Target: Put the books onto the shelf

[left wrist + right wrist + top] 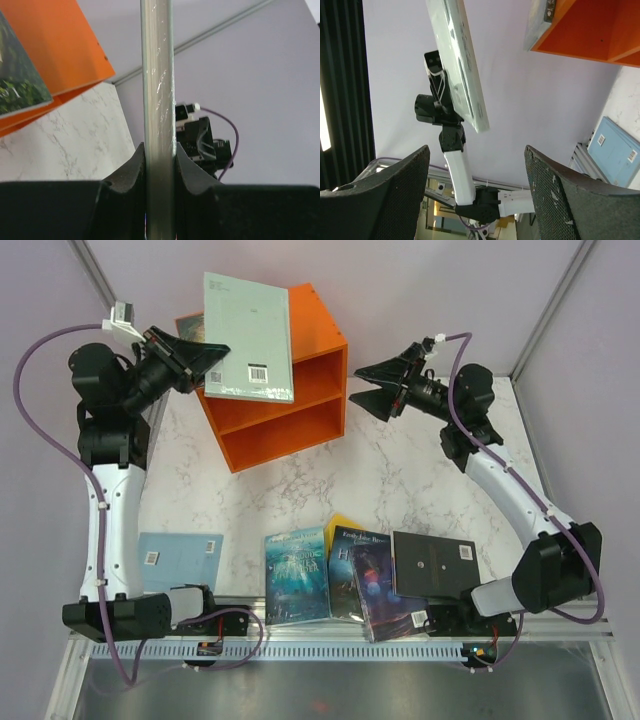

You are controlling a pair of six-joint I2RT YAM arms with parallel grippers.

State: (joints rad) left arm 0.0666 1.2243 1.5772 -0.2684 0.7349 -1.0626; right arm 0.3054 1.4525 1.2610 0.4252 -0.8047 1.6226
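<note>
Over the table (400, 480), the left gripper (215, 355) pinches a grey-green book (250, 335) above the shelf (322, 325), ready to put onto it; the right gripper (365, 387) is spread wide.

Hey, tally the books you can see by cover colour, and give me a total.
Grey-green book, in the left gripper's jaws: 1
Light blue book: 1
Teal book: 1
Yellow book, mostly covered: 1
Dark blue book: 1
Purple-tinted book overlapping it: 1
Black book: 1
Dark green-pictured book at the orange shelf: 1
Total: 8
</note>
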